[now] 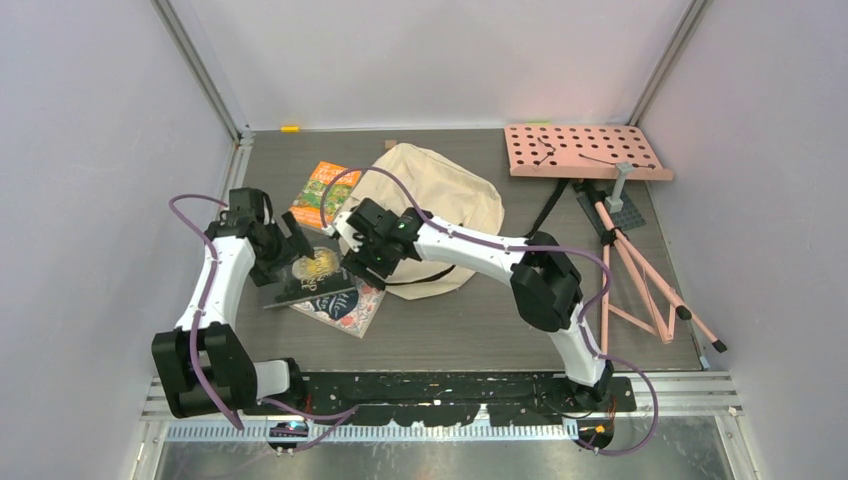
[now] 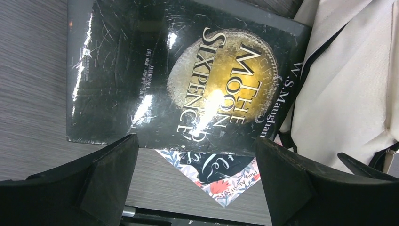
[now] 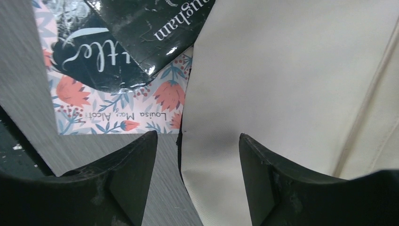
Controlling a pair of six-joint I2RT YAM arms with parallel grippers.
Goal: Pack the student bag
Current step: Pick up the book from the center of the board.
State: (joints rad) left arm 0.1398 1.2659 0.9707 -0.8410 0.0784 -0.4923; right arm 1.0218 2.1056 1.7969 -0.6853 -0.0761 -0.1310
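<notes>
Cream fabric of the student bag [image 1: 440,215], lying on the counter [image 1: 450,330], is framed at its edge by the open right end effector [image 3: 197,179], seemingly so its mouth can be lifted. Beside the bag, the Moon and Sixpence book [image 2: 179,75] is faced by the open, empty left end effector [image 2: 196,160].

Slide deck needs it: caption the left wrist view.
Open left pincer above a black book overlapping a floral book, beside the cream student bag.

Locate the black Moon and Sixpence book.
Top view, left of centre: the black book lies atop the floral book, beside the student bag, under the left claw.
</notes>
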